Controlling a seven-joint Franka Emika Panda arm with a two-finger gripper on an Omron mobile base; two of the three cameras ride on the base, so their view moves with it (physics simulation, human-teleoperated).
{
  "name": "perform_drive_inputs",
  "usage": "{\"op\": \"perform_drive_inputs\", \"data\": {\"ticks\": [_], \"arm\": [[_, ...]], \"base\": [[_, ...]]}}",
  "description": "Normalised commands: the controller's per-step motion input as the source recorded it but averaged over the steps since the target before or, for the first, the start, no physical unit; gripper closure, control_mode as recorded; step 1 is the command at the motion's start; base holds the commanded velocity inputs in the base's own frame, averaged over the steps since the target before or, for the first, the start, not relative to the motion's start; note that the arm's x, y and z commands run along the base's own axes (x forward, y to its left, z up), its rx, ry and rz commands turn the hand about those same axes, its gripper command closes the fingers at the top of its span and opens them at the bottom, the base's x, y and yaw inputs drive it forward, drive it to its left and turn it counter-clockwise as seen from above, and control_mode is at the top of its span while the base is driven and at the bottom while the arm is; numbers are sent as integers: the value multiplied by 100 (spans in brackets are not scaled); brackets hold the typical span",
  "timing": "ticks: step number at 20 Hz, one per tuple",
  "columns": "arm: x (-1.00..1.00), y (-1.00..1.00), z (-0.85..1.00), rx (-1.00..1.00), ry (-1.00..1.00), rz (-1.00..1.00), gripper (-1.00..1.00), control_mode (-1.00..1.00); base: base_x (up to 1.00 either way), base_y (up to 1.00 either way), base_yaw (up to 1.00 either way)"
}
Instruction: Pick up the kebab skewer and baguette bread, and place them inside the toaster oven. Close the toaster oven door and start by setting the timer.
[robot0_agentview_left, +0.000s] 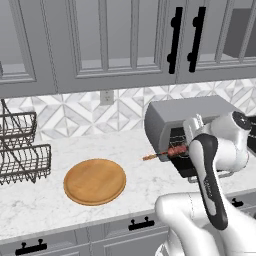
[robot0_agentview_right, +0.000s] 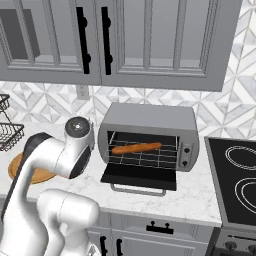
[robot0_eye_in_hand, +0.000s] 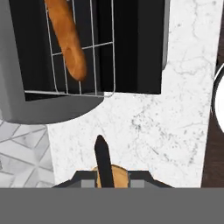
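Note:
The toaster oven (robot0_agentview_right: 150, 117) stands on the counter with the toaster oven door (robot0_agentview_right: 140, 176) folded down flat. The baguette bread (robot0_agentview_right: 136, 147) lies on the wire rack inside, and the hand view shows the same loaf (robot0_eye_in_hand: 65, 39) on the rack. My gripper (robot0_agentview_left: 177, 149) hangs just left of the oven, shut on the kebab skewer (robot0_agentview_left: 167, 152). The skewer's bare stick points left, out over the counter. In the hand view the skewer's dark tip (robot0_eye_in_hand: 102, 157) stands in front of the round wooden board.
A round wooden board (robot0_agentview_left: 95, 181) lies on the counter left of the oven. A wire basket rack (robot0_agentview_left: 22, 150) stands at the far left. The oven's knob panel (robot0_agentview_right: 186, 155) is on its right side, and a black stovetop (robot0_agentview_right: 240, 175) lies beyond it.

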Motion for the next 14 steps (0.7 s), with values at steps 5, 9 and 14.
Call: {"op": "perform_drive_inputs", "data": {"ticks": [5,9,14], "arm": [[-13,-98,27,0,-4,-6,100,-100],[5,-100,14,0,0,-6,100,-100],[27,-90,1,0,0,1,100,-100]], "base": [[0,0,0],[0,0,0],[0,0,0]]}}
